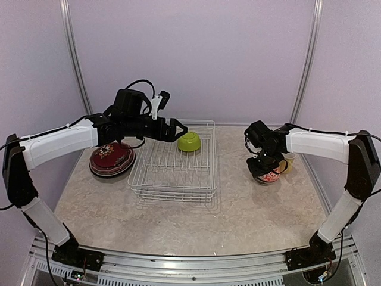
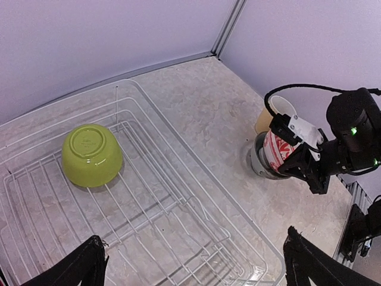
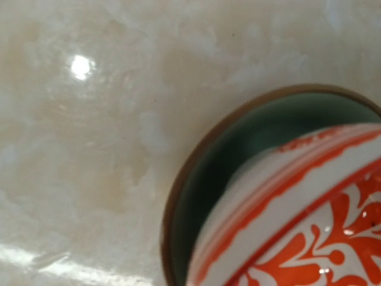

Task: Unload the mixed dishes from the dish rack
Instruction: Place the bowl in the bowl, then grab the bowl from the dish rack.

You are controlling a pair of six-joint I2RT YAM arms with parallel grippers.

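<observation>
The white wire dish rack (image 1: 172,173) stands mid-table. A lime green bowl (image 1: 189,142) lies upside down in its far right corner and also shows in the left wrist view (image 2: 92,154). My left gripper (image 1: 178,129) hovers open and empty above the rack (image 2: 178,202), just left of that bowl. My right gripper (image 1: 269,170) is shut on a red-and-white patterned bowl (image 2: 277,152), holding it tilted inside a dark green bowl (image 3: 238,149) on the table. The patterned bowl (image 3: 309,220) shows at the lower right of the right wrist view, and my right fingers are hidden there.
A stack of plates with a dark red one on top (image 1: 112,159) lies left of the rack. A pale yellow mug (image 1: 290,162) stands just behind the right bowls and also shows in the left wrist view (image 2: 269,114). Lilac walls close in the back and sides.
</observation>
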